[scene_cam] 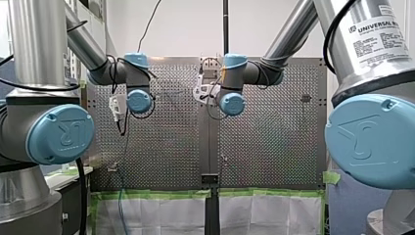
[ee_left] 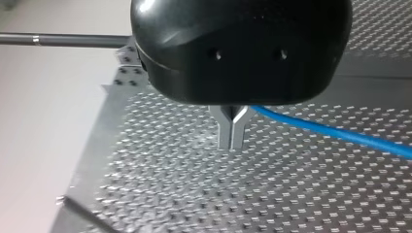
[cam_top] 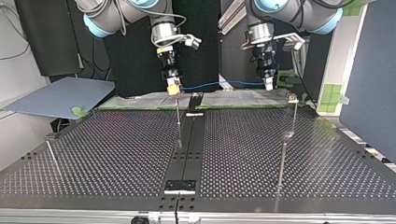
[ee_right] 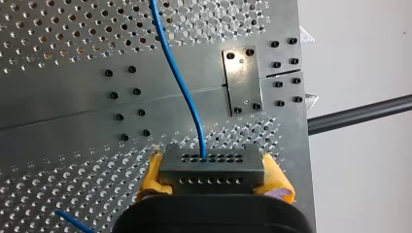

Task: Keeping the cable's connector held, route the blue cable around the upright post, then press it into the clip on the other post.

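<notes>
My right gripper point(cam_top: 173, 87) hangs over the far middle of the table in the top view, its yellow pads point(ee_right: 154, 175) shut on the grey connector point(ee_right: 211, 167). The blue cable point(cam_top: 219, 85) runs from the connector across to my left gripper point(cam_top: 268, 83) at the top view's right. Seen from the left wrist, my left gripper's point(ee_left: 232, 132) metal fingers are shut on the blue cable point(ee_left: 335, 135), which leaves sideways. A thin upright post point(cam_top: 178, 114) stands just below the connector. Another post with a small block on top point(cam_top: 293, 99) stands under my left gripper.
A third thin post point(cam_top: 51, 151) stands near the top view's left edge. A dark centre strip point(cam_top: 189, 144) with a bracket point(cam_top: 180, 185) splits the perforated table point(cam_top: 116, 154). Slack cable point(scene_cam: 121, 196) hangs over the table's edge in the front view.
</notes>
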